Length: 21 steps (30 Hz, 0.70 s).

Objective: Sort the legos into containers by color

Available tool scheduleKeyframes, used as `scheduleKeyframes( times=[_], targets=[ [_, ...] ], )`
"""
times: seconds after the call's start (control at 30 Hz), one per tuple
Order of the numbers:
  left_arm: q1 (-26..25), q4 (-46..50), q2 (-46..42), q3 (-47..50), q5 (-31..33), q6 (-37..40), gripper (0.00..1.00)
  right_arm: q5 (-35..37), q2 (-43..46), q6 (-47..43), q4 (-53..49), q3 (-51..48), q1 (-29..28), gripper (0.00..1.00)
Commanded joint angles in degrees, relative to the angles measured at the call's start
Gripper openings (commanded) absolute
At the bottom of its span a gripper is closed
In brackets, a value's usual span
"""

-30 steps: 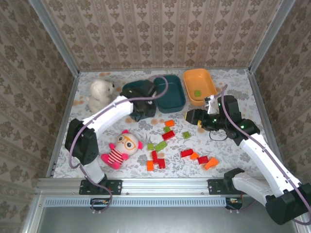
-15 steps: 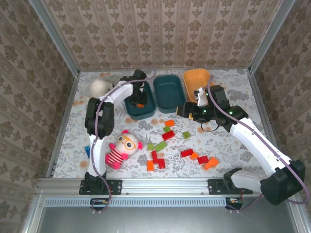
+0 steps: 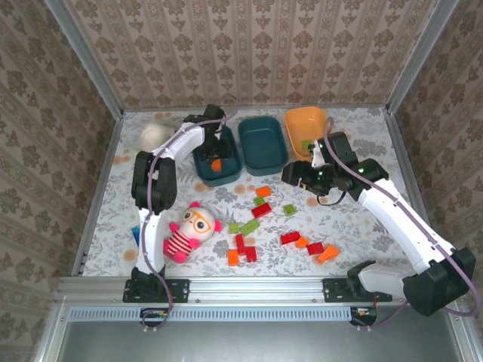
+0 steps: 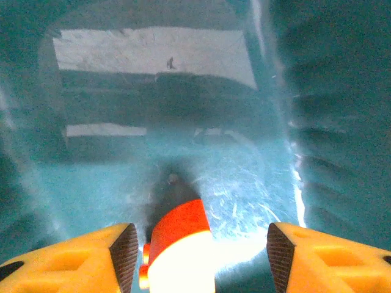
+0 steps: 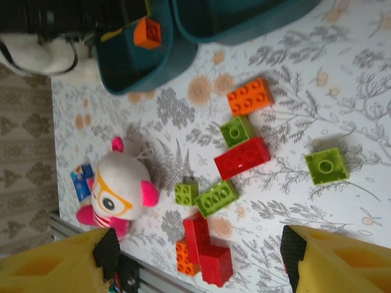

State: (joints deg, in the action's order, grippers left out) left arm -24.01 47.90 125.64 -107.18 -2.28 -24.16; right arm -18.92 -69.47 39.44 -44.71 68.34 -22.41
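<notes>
- Your right claw (image 5: 195, 259), jaws apart and empty, hangs over the loose legos (image 5: 242, 159) on the bench (image 5: 342, 91), the nearer arm to them.
- Your left claw (image 4: 197, 244), also apart, straddles an orange lego (image 4: 180, 235) lying in the teal bin (image 4: 330, 122).

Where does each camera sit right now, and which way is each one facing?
Top external: fixed above and behind the bases, looking down on the table; both arms show, left end effector in the left teal bin, right end effector above the table.
Left wrist: looks down into that bin at an orange brick; its yellow fingers frame the bottom.
Right wrist: looks down on loose legos and the pink doll; yellow fingers at the bottom corners.
Shared: all three show the orange brick.
</notes>
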Motion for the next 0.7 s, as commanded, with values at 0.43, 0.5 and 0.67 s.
scheduleKeyframes(
  times=[0.43,0.5,0.67],
  targets=[
    [-11.2,-14.4,-42.0,28.8,-4.1,4.1,0.66,14.3,-4.3,23.2,-24.7,13.5,-7.3,0.57],
    [-13.5,-15.4,-46.4,34.2,-6.6,4.3,0.66,12.9,-3.2,30.7,-22.2,8.3,-10.0,0.57],
    [-19.2,-15.3,-54.0,44.3,-7.8,3.4,0.66,12.1,-1.1,43.5,-19.2,-2.8,-13.1,0.58]
  ],
)
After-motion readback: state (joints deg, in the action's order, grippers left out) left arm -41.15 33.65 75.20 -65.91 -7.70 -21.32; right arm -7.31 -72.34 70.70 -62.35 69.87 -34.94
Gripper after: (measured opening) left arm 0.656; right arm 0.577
